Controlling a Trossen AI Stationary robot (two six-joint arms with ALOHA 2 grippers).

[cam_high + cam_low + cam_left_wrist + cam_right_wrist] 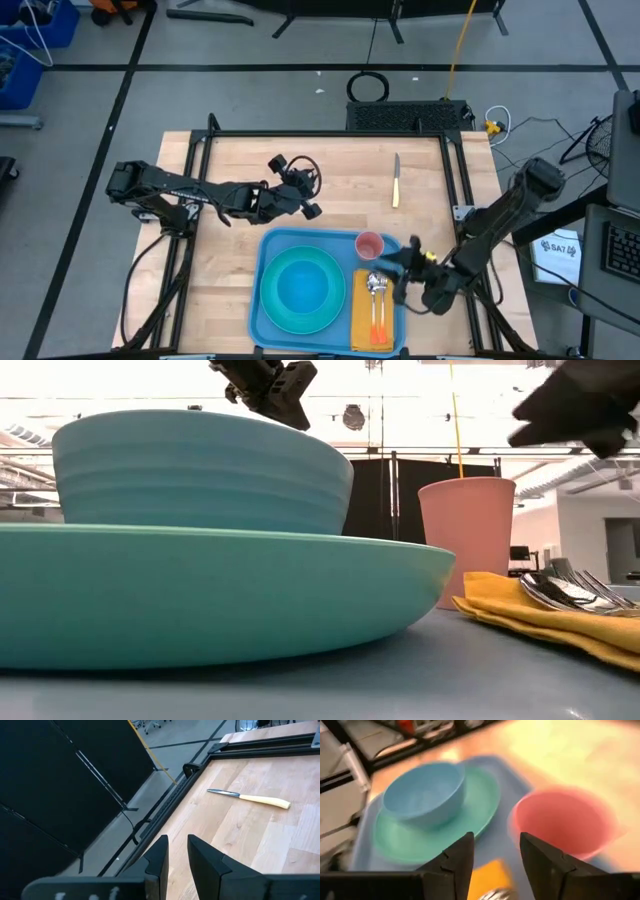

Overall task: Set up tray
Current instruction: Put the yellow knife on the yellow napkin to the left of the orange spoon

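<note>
From above, the tray (262, 272) lay at the six o'clock edge of the tabletop (240, 165), carrying a plate (285, 312) with a bowl (302, 285) on it, a pink cup (370, 244) and a yellow napkin (358, 322) with a fork and spoon (376, 298). A knife (396, 181) lay apart on the bare wood toward one o'clock. The left hand (307, 208) hung just past the tray's twelve o'clock rim; the right hand (402, 268) sat over the tray's three o'clock side, beside the cup.

Level with the tabletop, the bowl, plate, cup and napkin stood on the tray floor (420, 680), which looked smooth and likely slippery.

The left wrist camera showed the left hand (177, 852) narrow and empty, the knife (249, 797) ahead of it.

The right wrist camera showed the right hand (496, 851) moderately spread, holding nothing, above the cup (562, 822).

Loaded, the tray would probably be stiff but heavy, its contents apt to slide; the raised rim on both short sides seemed the best hold.
</note>
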